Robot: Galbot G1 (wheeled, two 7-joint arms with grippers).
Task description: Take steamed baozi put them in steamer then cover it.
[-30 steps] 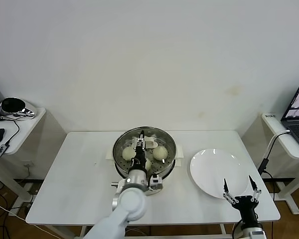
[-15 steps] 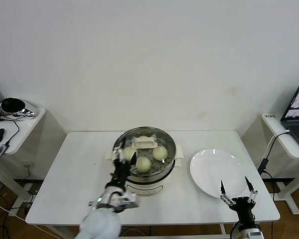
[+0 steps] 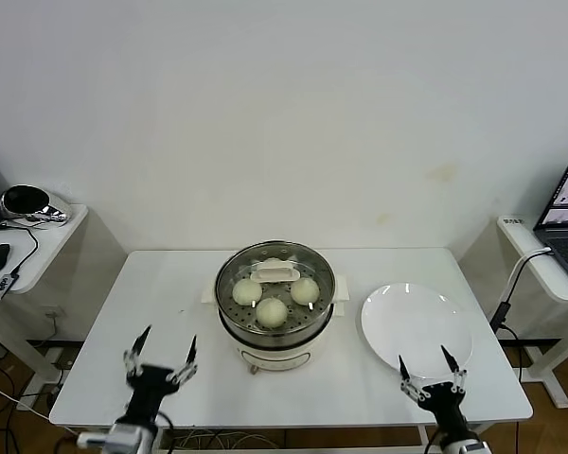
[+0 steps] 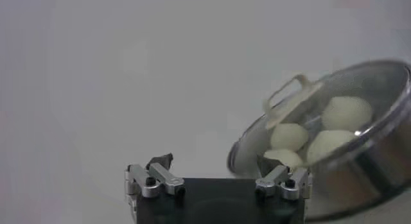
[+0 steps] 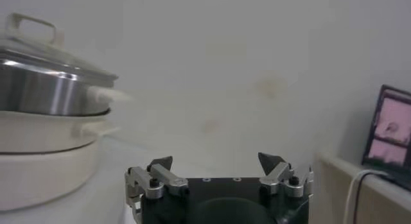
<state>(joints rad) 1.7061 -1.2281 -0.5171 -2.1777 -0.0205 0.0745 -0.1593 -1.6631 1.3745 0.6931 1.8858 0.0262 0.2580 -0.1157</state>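
The steamer (image 3: 282,333) stands mid-table with the glass cover (image 3: 298,270) resting on it, its cream handle (image 3: 275,274) at the centre. Three baozi (image 3: 272,311) show through the glass. My left gripper (image 3: 160,352) hovers open and empty over the front left of the table, well clear of the pot. In the left wrist view the covered steamer (image 4: 379,161) and baozi (image 4: 347,113) lie off to one side of the left gripper (image 4: 214,161). My right gripper (image 3: 426,364) is open and empty near the front edge; the right wrist view shows the right gripper (image 5: 216,160) with the steamer (image 5: 45,90) farther off.
A flat white plate (image 3: 417,326) lies right of the steamer, just beyond my right gripper. A side table with a laptop (image 3: 566,213) stands at the right, another with a shiny rounded object (image 3: 24,201) and cables at the left.
My left gripper let go of the cover's handle, opened, and drew back from over the steamer to the front left. The right gripper slid slightly back and left.
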